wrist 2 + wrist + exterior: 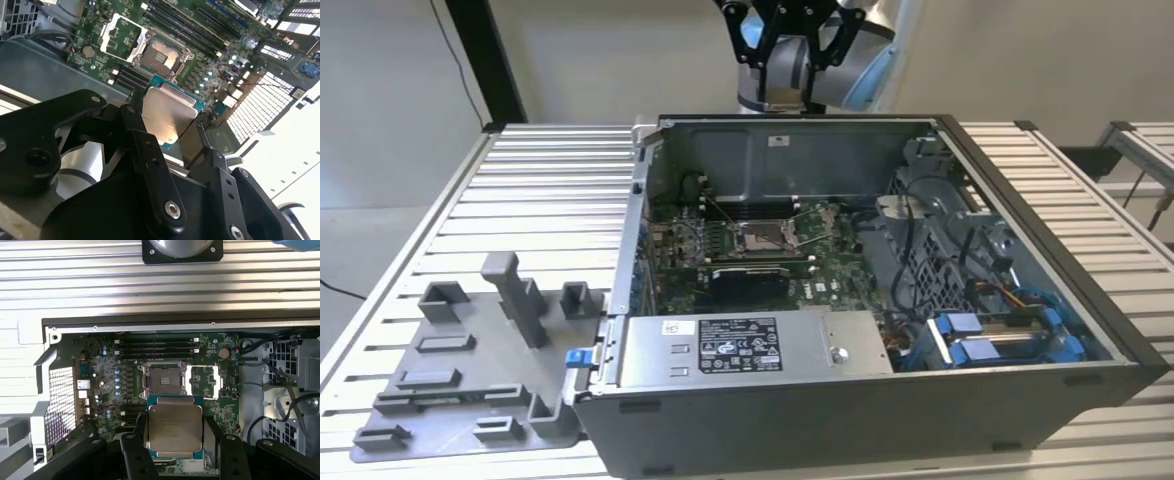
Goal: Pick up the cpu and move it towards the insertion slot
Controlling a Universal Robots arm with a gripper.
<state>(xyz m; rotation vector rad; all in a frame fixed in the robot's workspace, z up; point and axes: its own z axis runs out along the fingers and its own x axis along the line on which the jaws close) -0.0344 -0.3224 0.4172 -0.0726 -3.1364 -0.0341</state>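
Note:
My gripper (175, 434) is shut on the cpu (175, 427), a flat square chip with a pale silvery top. Its black fingers (139, 440) press on two opposite edges. In the first wrist view the cpu hangs in the air above the green board, just short of the insertion slot (164, 379). The slot has a silver frame and a dark centre. The second wrist view shows the cpu (167, 116) between the gripper (167, 124) fingers, with the insertion slot (159, 54) beyond it. In the exterior view the arm (807, 70) stands over the case's far wall and the insertion slot (761, 236) lies mid-board.
The open computer case (854, 120) lies on a slatted metal table (547, 190). A power supply (734, 345) and a blue drive cage (1001, 335) fill its near side. A grey plastic tray with blocks (467, 370) sits at the exterior view's left. The socket's hinged plate (205, 381) stands open beside the slot.

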